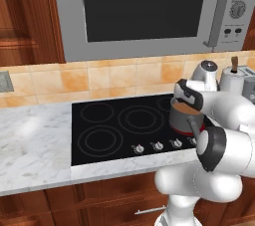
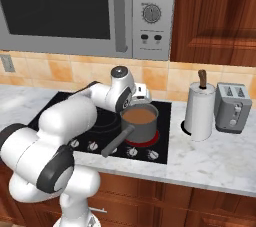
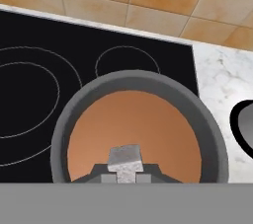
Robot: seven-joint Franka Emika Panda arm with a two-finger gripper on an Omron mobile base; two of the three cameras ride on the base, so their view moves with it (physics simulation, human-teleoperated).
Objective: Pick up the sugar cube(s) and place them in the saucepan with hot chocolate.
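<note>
Grey saucepan [image 3: 59, 129] – brown hot chocolate [image 3: 143, 124] inside

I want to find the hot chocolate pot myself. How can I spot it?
Look at the black glass cooktop under the big silver microwave. On its right side sits a small round grey metal saucepan full of brown liquid, its long straight handle sticking toward the knobs. The tall white paper-towel roll beside it has a brown handle sticking up from its top.

The saucepan [image 2: 140, 122] stands on the cooktop [image 2: 100, 121] at its front right; right of the cooktop stand the paper-towel roll [image 2: 200, 111], then the toaster [image 2: 232, 107].
</note>
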